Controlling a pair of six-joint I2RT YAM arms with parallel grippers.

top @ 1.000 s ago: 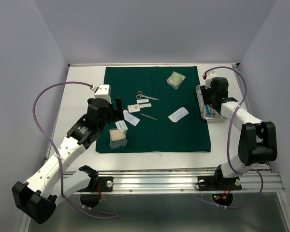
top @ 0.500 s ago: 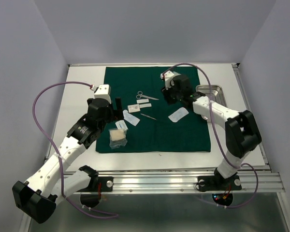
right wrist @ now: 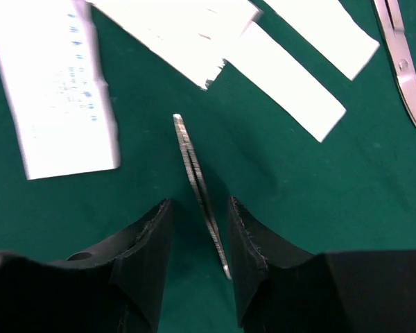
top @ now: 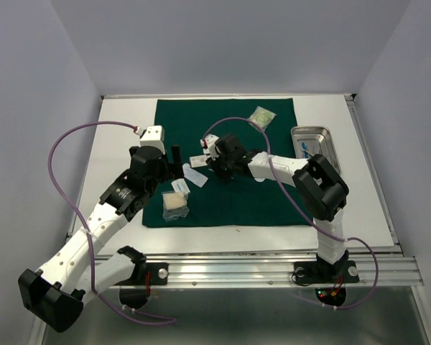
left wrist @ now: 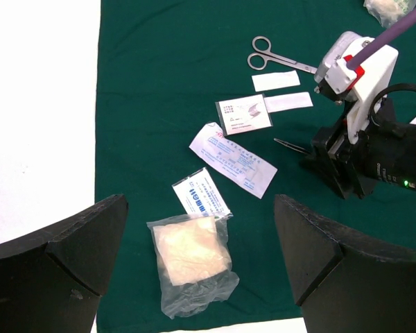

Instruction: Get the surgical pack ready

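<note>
Top view: right gripper point(top: 223, 164) is hanging over mid-drape point(top: 244, 205), far nearer the forceps than the left gripper point(top: 176, 159) at the drape's left edge. Tray point(top: 322, 138) is sitting well apart to the right.

Left wrist: left jaws are standing wide, holding nothing, over a gauze packet point(left wrist: 193, 257).

Right wrist: forceps point(right wrist: 188, 149) are lying flat on the drape, long axis running away from the wrist with a slight slant. The rear end is sitting between the fingers point(right wrist: 149, 250). Jaws are part-open and straddling it, gripping nothing.

Left tool point(left wrist: 199, 201) gapes wide — right tool point(right wrist: 199, 205) low, narrowly parted.
</note>
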